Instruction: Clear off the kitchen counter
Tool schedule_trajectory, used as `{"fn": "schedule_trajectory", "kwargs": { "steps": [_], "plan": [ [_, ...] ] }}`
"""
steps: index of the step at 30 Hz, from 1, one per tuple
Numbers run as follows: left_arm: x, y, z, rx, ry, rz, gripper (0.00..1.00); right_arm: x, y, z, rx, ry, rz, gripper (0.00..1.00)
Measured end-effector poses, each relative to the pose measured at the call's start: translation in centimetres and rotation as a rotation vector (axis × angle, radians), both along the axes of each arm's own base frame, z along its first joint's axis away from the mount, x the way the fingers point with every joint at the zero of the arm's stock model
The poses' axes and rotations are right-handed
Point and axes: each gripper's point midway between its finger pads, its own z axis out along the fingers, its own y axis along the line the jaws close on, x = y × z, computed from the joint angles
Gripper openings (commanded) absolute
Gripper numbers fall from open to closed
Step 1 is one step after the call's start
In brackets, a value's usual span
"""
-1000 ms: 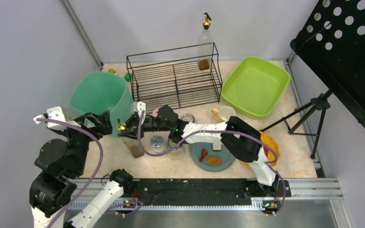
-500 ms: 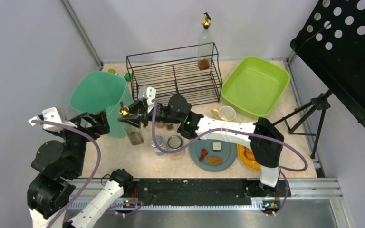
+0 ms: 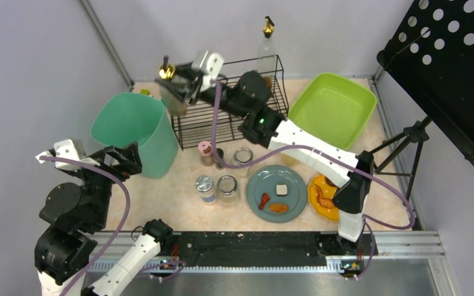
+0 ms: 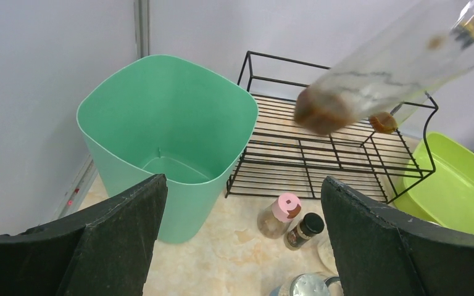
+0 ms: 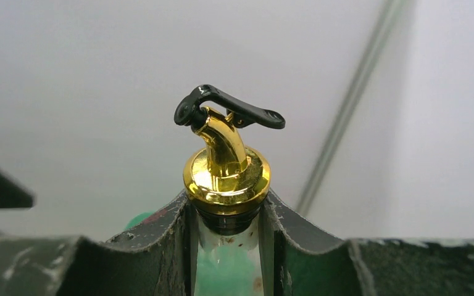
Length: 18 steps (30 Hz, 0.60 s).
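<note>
The kitchen counter [image 3: 179,209] is a beige marble-patterned top. My right gripper [image 3: 184,81] is shut on the neck of a clear bottle [image 3: 174,97] with a gold pour spout [image 5: 225,166]. It holds the bottle tilted in the air above the left end of the black wire rack [image 3: 228,102]. The bottle [image 4: 376,68] has brown residue in its base. My left gripper [image 3: 125,161] is open and empty, raised beside the teal bin [image 3: 133,129]. In the left wrist view its fingers [image 4: 117,240] frame the bin [image 4: 166,129] and the counter [image 4: 222,259].
A second bottle [image 3: 266,55] stands on the rack. A lime tub [image 3: 330,111] sits at the back right. A pink-lidded shaker [image 3: 205,151], jars [image 3: 227,185], a grey plate [image 3: 293,206] and an orange plate [image 3: 316,198] stand on the counter. A black perforated stand [image 3: 450,68] is at the right.
My right arm has lifted the gold-spouted bottle from the counter in front of the teal bin, up and back to above the rack's left end. The left arm has barely moved.
</note>
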Motion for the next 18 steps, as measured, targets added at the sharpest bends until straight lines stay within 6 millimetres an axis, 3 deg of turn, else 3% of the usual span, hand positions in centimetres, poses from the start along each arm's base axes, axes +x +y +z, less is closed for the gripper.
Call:
{"fn": "schedule_trajectory", "kwargs": {
  "steps": [2,5,9,13,18],
  "plan": [
    [0.0,-0.1,0.0,-0.001,-0.001,-0.005,0.99,1.6,-1.9,3.3,0.054,-0.035,-0.05,0.0],
    [0.2,-0.4,0.0,-0.003,-0.005,-0.014,0.99,5.5,-5.0,6.4,0.112,-0.076,-0.134,0.0],
    [0.9,-1.4,-0.6,-0.009,0.001,-0.053,0.99,10.4,-8.8,8.6,0.148,-0.128,-0.222,0.0],
    [1.5,-2.4,-1.4,-0.013,0.021,-0.089,0.99,14.6,-10.8,8.0,0.136,-0.139,-0.249,0.0],
    [2.0,-3.2,-2.2,-0.018,0.042,-0.116,0.99,19.3,-11.2,4.1,0.082,-0.082,-0.225,0.0]
  ]
}}
